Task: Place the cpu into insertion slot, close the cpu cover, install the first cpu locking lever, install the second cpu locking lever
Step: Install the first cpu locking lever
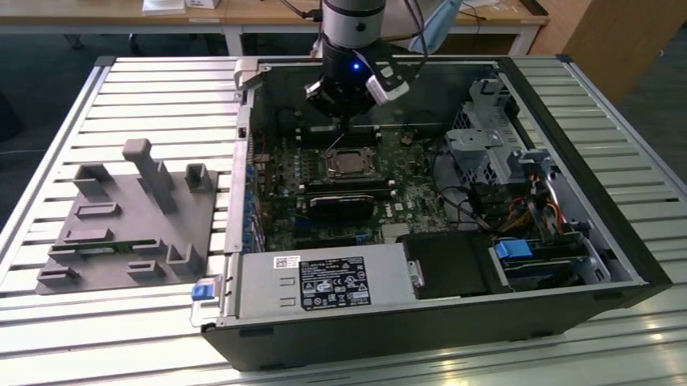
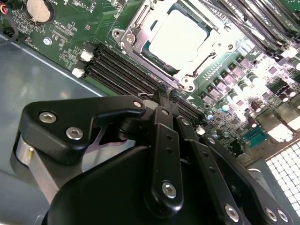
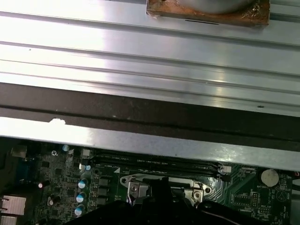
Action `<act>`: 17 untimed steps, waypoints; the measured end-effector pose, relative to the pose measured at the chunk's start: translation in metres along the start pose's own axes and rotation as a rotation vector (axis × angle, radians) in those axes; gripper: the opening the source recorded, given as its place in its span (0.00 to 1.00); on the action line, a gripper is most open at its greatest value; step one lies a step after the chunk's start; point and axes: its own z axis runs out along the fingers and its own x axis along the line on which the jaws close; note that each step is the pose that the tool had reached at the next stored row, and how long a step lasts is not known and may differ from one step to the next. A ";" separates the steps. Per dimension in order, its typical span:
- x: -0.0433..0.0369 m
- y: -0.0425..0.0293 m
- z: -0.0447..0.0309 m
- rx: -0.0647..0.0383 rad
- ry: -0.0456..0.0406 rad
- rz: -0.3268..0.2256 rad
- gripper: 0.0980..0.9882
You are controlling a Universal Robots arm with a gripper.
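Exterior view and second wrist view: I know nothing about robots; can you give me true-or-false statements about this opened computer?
1. The cpu lies flat on the motherboard, framed by the cpu cover. True.
2. The gripper holds the cpu in the air. False: its tip is beside the cpu, by the memory slots.
3. The grey fixture tray lies inside the computer case. False: it lies on the slatted table, outside the case.
4. A coin battery sits on the motherboard. True.
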 end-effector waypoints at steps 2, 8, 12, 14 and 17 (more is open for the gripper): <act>-0.0028 0.0047 0.0038 0.000 0.0023 0.000 0.02; -0.0092 0.0047 0.0090 -0.001 0.0090 0.001 0.02; -0.0115 0.0043 0.0102 -0.001 0.0097 0.001 0.02; -0.0119 0.0043 0.0104 -0.001 0.0095 0.001 0.02; -0.0121 0.0042 0.0108 -0.001 0.0094 0.001 0.02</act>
